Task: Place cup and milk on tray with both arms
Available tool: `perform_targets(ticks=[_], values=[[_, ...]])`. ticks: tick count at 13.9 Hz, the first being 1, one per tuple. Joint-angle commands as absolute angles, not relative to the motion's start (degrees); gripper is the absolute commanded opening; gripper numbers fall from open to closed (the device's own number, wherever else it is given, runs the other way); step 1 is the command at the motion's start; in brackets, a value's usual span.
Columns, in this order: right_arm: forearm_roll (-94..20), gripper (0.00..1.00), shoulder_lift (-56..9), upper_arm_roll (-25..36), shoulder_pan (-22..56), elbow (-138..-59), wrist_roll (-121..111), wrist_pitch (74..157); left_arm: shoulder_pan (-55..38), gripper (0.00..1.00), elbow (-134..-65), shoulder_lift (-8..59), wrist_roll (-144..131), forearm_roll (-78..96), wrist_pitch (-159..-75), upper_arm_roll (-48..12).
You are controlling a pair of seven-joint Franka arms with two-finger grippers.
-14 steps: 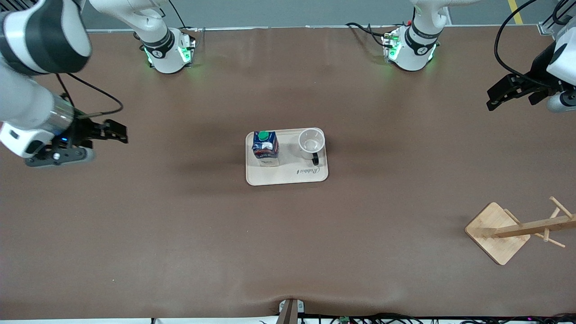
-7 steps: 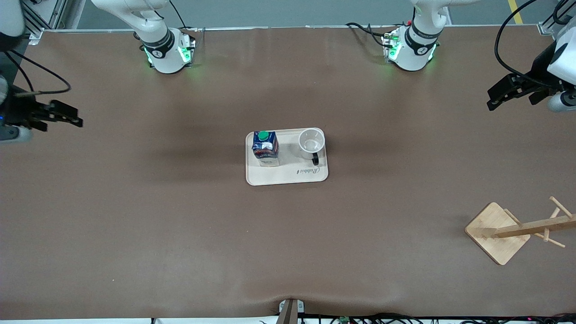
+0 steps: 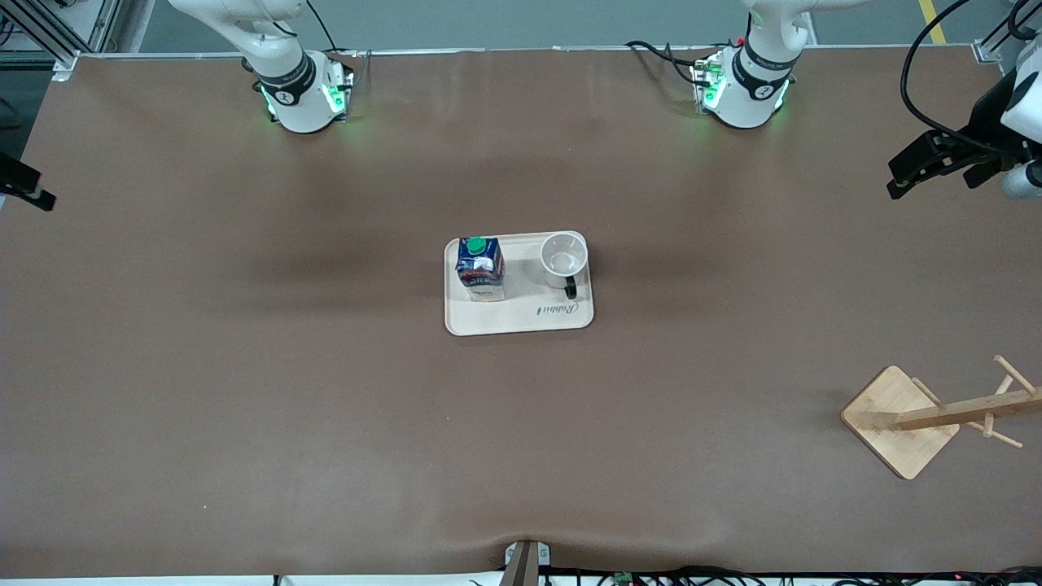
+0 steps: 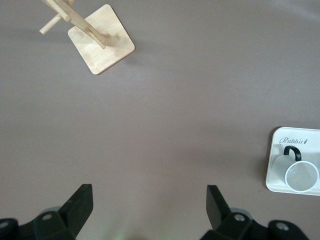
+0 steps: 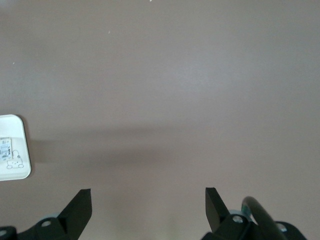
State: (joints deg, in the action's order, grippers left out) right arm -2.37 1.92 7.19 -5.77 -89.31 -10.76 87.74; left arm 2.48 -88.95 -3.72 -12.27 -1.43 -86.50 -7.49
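Already the dark-blue milk carton with its green cap (image 3: 479, 267) and the small white round cup (image 3: 563, 259) stand side by side on the flat cream rectangular tray (image 3: 521, 319). Both lie well apart from either set of jaws. Left gripper (image 4: 150, 207) and right gripper (image 5: 148, 207) hang wide open, empty, over bare brown table (image 3: 244, 391).
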Motion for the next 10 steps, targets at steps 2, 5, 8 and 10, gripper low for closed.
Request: perform_targets(ticks=[2,5,8,10], values=[[-2.37,1.00,1.32,6.15,-5.71,-88.42,-10.46,87.63,2.64,1.00,-86.75,-3.34,-11.07,-2.20,-85.52,-7.30],[-2.20,1.00,1.32,6.15,-5.27,-88.42,-10.55,87.10,2.72,1.00,-86.66,-3.34,-11.07,-2.20,-85.52,-7.12],[-0.28,1.00,1.32,5.98,-4.22,-88.42,-10.55,87.10,2.72,1.00,-86.66,-3.34,-11.34,-2.28,-85.52,-7.12],[0.53,1.00,1.41,6.06,-4.22,-88.42,-10.55,86.92,2.81,1.00,-86.66,-3.34,-11.34,-2.20,-85.52,-7.12]])
